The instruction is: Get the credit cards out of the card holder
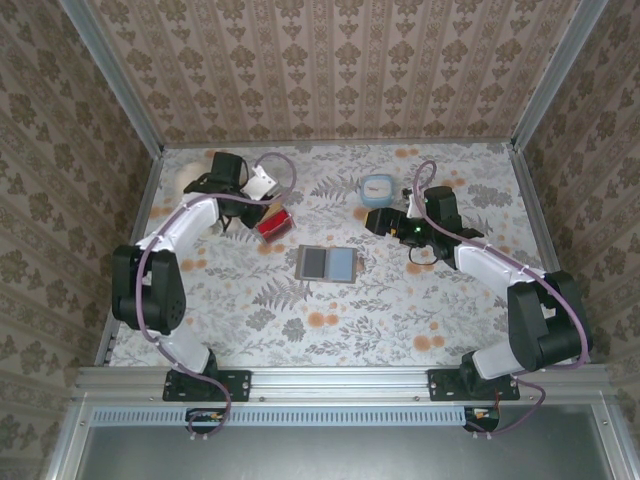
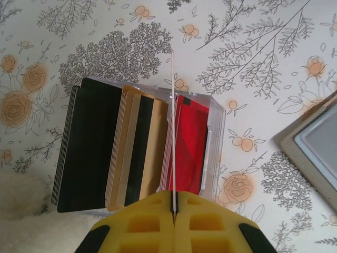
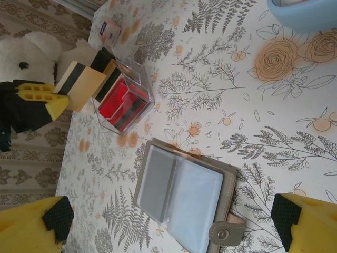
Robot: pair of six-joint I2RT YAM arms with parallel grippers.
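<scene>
At the middle of the desk (image 1: 250, 320) the card holder (image 1: 326, 263) lies flat and spread open, its grey and pale blue pockets facing up. The right end effector (image 1: 376, 221) hovers near the holder's far right corner, apart from it, fingers spread wide and grasping nothing. Well off to the holder's left, the left end effector (image 2: 174, 204) is clenched on one credit card (image 2: 172, 105), held edge-on above a clear box (image 2: 217, 126) packed with black, tan and red cards (image 2: 142, 147).
</scene>
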